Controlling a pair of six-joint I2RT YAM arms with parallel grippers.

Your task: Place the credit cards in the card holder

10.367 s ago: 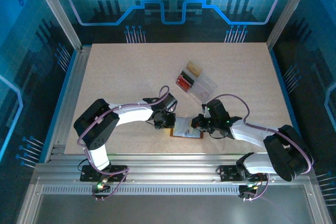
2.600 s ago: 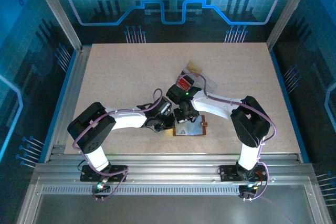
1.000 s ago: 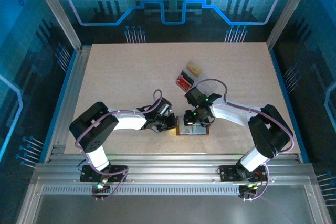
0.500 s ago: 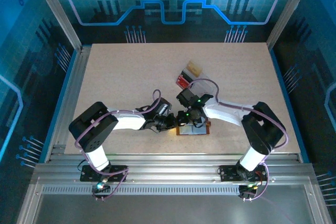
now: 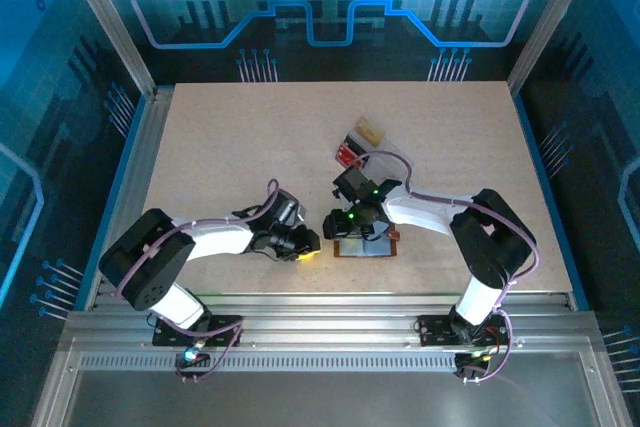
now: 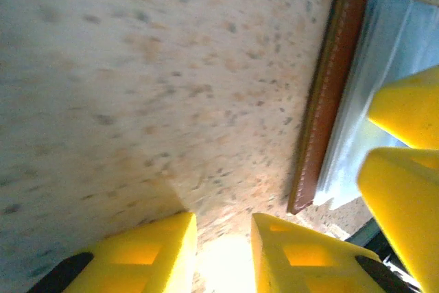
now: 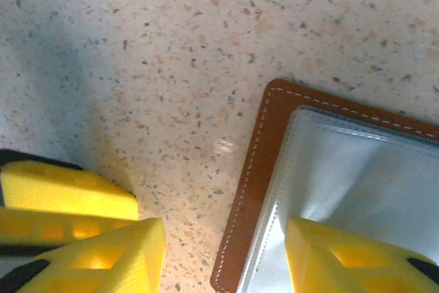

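I log the card holder (image 7: 248,190), lower right: brown leather, pale pockets, lying open. Right gripper (image 7: 219,265) parted astride its edge; left gripper (image 6: 223,259) parted, empty, just beside it.

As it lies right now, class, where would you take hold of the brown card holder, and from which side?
The card holder lies open and flat on the table, so I'd pinch its stitched brown border, which juts past the pale pockets. Come in low from its left, where the left fingers sit close by.

One card holder (image 7: 255,169), one clear tray (image 5: 358,142), two claws: the left claw (image 6: 223,241) and right claw (image 7: 226,252).
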